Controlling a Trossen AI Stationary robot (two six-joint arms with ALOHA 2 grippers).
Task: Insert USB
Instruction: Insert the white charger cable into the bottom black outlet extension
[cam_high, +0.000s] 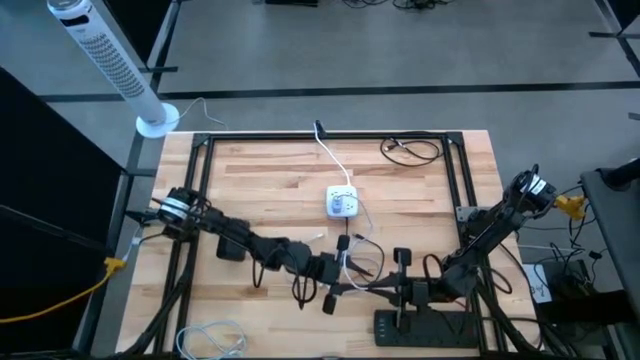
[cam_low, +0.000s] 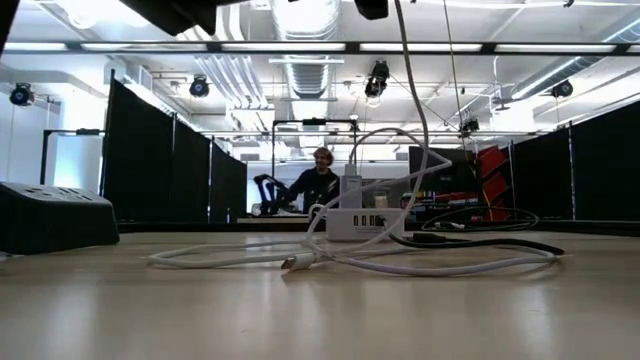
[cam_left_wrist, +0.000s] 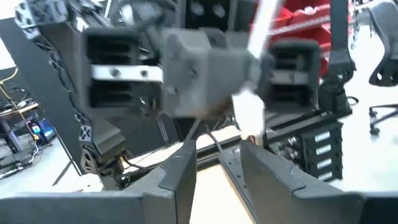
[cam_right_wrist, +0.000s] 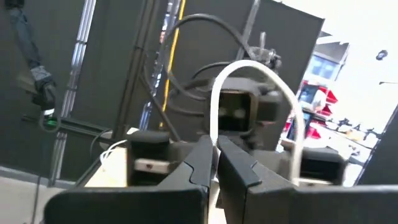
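Note:
A white USB charger block (cam_high: 342, 203) sits on the wooden table, its ports showing in the low view (cam_low: 365, 222). A white cable (cam_high: 346, 262) loops over the table in front of it, and one plug end (cam_low: 298, 263) lies flat on the wood. Both grippers meet near the table's near middle. My right gripper (cam_right_wrist: 215, 155) is shut on the white cable. My left gripper (cam_left_wrist: 217, 163) is open and faces it. A white plug (cam_left_wrist: 249, 114) hangs just beyond the left fingertips; I cannot tell whether it touches them. My right gripper pinches the white cable (cam_right_wrist: 214, 138) between its two fingers. The fingers lie across the cable. From the fingers the cable arches upward in a loop (cam_right_wrist: 249, 70) and comes down on the far side. The held stretch is clear of the table.
A black power strip (cam_high: 425, 325) lies at the near edge by the right arm. A coiled white cable (cam_high: 215, 340) sits at the near left corner and a black cable (cam_high: 410, 150) at the far right. A person (cam_low: 320, 180) sits in the room behind.

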